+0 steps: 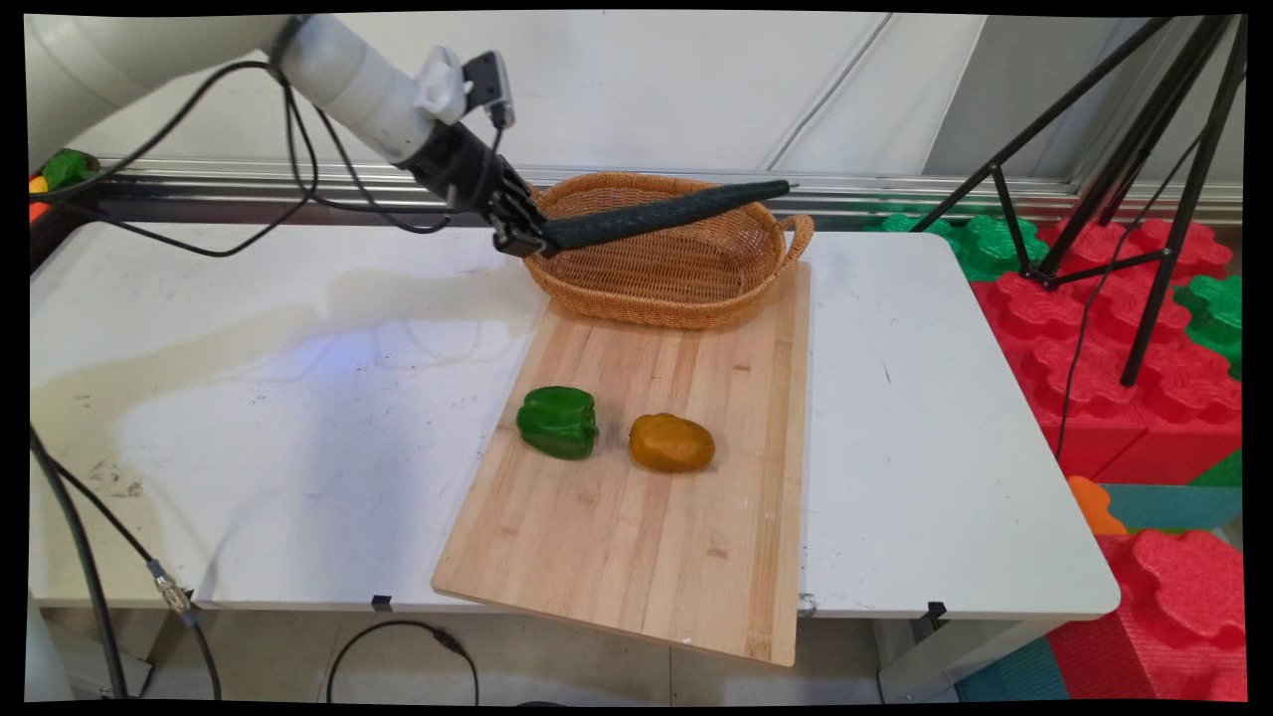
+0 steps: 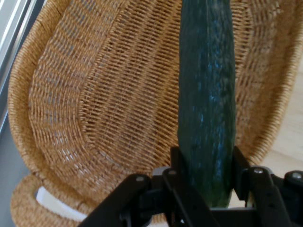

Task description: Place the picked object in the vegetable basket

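One cucumber held over the basket

Black gripper (image 1: 522,237) clamps one end of the dark cucumber (image 1: 661,214), which hangs above the wicker basket (image 1: 696,303), long axis near level, free tip pointing right. Green pepper (image 1: 559,422) and potato (image 1: 672,443) sit on the cutting board (image 1: 636,557).

Cucumber (image 2: 206,94) tip cut by hand view's top edge; basket (image 2: 94,118) rim cropped.

wall (image 1: 646,89): white panels | tripod (image 1: 1144,199): black, right | foam blocks (image 1: 1124,328): red, green, on floor | table (image 1: 249,398): white
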Controlling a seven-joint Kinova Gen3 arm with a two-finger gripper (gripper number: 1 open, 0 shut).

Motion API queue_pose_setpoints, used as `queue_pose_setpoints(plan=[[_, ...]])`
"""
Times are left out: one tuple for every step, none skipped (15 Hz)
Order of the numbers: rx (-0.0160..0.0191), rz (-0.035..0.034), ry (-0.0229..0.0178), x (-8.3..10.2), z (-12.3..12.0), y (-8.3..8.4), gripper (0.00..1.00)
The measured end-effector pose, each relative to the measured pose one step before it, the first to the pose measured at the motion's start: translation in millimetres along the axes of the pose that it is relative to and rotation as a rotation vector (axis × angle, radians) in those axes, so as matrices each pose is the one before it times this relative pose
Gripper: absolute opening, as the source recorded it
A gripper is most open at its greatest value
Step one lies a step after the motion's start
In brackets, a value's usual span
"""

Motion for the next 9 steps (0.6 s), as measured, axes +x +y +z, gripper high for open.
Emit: queue_pose_setpoints(plan=[[0.00247, 0.00108, -0.00576, 2.14, 7.84, -2.12, 0.00], [0.00370, 0.00011, -0.00558, 2.12, 8.05, -2.77, 0.00], [0.00314, 0.00117, -0.00505, 3.06, 9.68, -3.61, 0.00], [-0.00006, 0.00439, -0.00181, 5.27, 9.82, -8.19, 1.00], [0.00085, 0.00139, -0.00070, 1.41, 3.95, -1.82, 1.00], [0.00087, 0.00114, -0.00010, 1.13, 3.22, -1.44, 1.00], [0.00003, 0.00057, 0.00120, 1.41, 3.17, -1.44, 1.00], [0.00012, -0.00313, 0.00310, 1.69, 2.65, -1.75, 1.00], [0.00056, -0.00497, 0.00451, 1.43, 1.13, -1.59, 1.00]])
